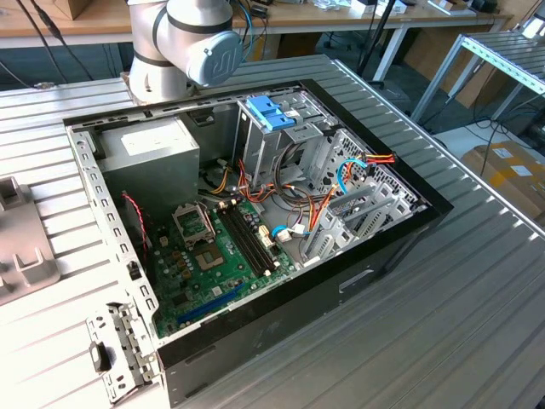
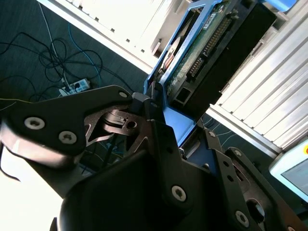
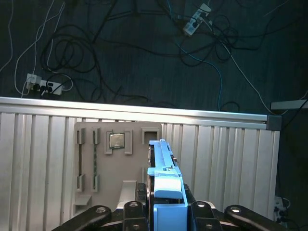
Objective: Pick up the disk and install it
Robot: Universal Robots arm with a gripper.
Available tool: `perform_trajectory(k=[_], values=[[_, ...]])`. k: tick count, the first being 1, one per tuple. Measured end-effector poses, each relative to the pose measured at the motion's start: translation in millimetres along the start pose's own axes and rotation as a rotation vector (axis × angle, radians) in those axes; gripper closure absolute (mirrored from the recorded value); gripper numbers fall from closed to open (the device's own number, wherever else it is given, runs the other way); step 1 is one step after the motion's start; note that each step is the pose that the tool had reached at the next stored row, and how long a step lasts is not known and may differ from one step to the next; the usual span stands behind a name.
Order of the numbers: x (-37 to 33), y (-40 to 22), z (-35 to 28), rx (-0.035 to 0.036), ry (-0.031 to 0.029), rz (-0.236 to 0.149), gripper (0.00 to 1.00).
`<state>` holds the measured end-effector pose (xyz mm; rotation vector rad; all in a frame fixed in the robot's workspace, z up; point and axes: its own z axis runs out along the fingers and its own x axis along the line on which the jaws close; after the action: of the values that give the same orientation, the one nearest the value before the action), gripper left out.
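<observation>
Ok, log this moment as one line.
gripper: shut on disk | disk: edge-on, over table by grey tray | case: open, disk not in it

We see soft, even light over the computer case (image 1: 341,294), faint shadows inside it; the ribbed tabletop (image 2: 125,19) glares white in the second wrist view.

The blue-railed disk (image 3: 162,159) sits edge-on, clamped in the tool (image 3: 166,204).

You see an open computer case (image 1: 328,290) on the ribbed tabletop (image 1: 451,341), with a green board (image 1: 183,294) inside it.
</observation>
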<state>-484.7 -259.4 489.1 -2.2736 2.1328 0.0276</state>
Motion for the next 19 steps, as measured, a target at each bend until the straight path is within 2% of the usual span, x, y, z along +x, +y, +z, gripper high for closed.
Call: perform_trajectory(k=[3,19], values=[[0.4,-0.2,0.0,0.0000,0.0000,0.000,0.63],[2.5,-12.7,0.1,0.0000,0.0000,0.000,0.63]])
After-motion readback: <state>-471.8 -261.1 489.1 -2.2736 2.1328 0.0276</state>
